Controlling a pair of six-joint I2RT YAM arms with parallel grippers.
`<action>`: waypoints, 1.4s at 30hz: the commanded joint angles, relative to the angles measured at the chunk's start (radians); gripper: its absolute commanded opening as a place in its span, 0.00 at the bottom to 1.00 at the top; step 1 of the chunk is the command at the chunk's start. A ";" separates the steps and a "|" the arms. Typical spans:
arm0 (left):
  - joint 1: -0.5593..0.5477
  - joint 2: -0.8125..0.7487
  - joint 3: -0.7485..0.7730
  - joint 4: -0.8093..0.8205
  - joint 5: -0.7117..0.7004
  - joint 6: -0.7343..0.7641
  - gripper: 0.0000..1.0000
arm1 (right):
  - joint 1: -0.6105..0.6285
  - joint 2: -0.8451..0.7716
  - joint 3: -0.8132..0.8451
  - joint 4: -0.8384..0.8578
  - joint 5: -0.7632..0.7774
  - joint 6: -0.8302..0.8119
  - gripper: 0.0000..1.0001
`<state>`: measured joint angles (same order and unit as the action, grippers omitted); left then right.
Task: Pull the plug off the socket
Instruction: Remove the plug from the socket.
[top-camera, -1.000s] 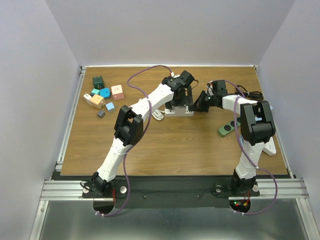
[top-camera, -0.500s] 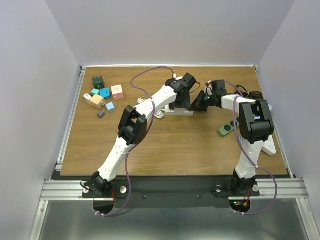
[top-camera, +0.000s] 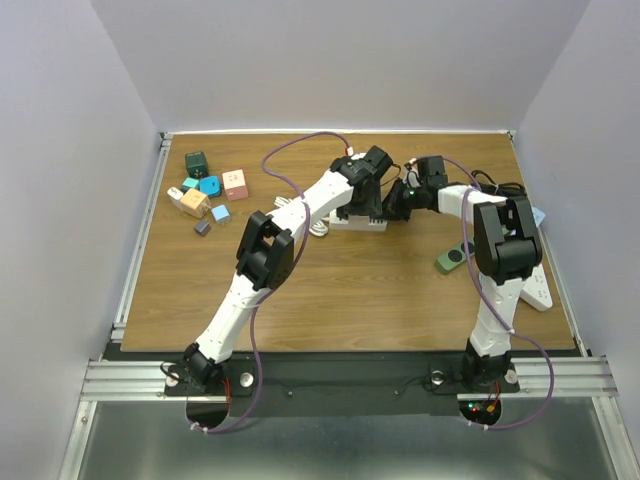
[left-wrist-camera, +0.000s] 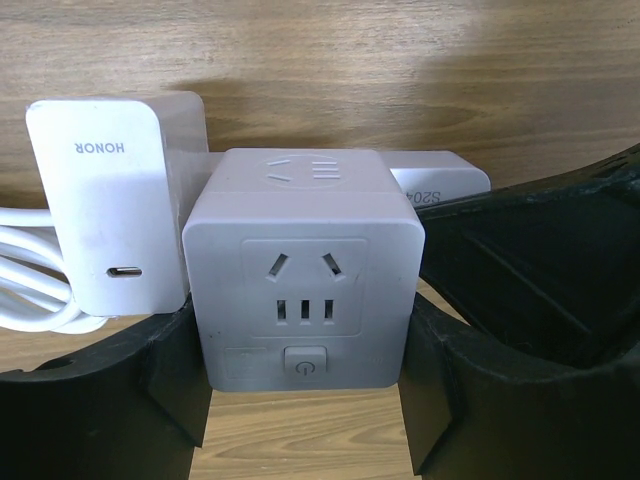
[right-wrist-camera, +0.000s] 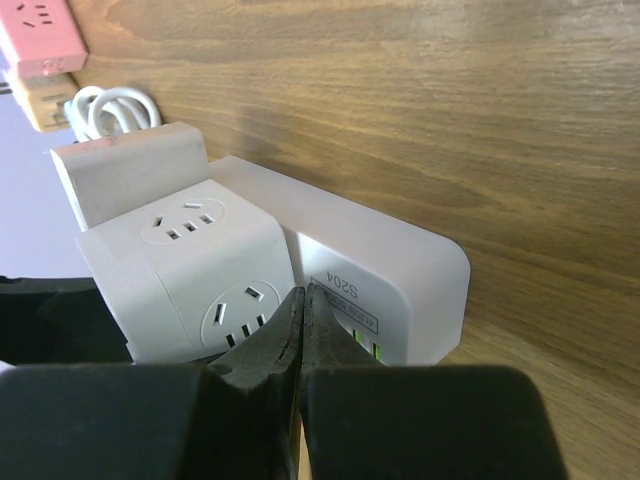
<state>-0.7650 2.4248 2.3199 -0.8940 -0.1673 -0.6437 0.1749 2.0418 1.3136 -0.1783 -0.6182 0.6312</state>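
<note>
Left wrist view: the left gripper (left-wrist-camera: 305, 385) is closed on the cube plug (left-wrist-camera: 305, 270), which is seated in the power strip (left-wrist-camera: 440, 182).

Both black fingers (left-wrist-camera: 150, 390) are pressed against the sides of the cube plug; a second ago they were spread wider, and the left arm's elbow has since been shifted slightly rightward. The right gripper (right-wrist-camera: 303, 300) is shut, its tips set on the power strip just beside the cube plug, and has been brought a little leftward. A white charger (left-wrist-camera: 95, 200) is seen touching the cube plug's other side, with a white cable (left-wrist-camera: 30, 290) looped beside it. The power strip lies unmoved at the middle back of the wooden table (top-camera: 340, 290); coloured blocks (top-camera: 210, 190) are well apart at far left.
</note>
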 joint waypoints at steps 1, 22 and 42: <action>0.001 -0.075 0.081 0.036 -0.006 0.029 0.00 | 0.029 0.064 -0.013 -0.145 0.219 -0.087 0.01; 0.027 -0.213 0.147 0.083 0.069 0.099 0.00 | 0.072 0.127 -0.051 -0.266 0.452 -0.169 0.00; -0.017 -0.268 0.107 -0.025 0.020 0.329 0.00 | 0.107 0.182 -0.019 -0.305 0.480 -0.188 0.00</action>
<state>-0.7376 2.4233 2.3390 -0.9005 -0.1368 -0.4206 0.2588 2.0613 1.3823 -0.2665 -0.4335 0.5453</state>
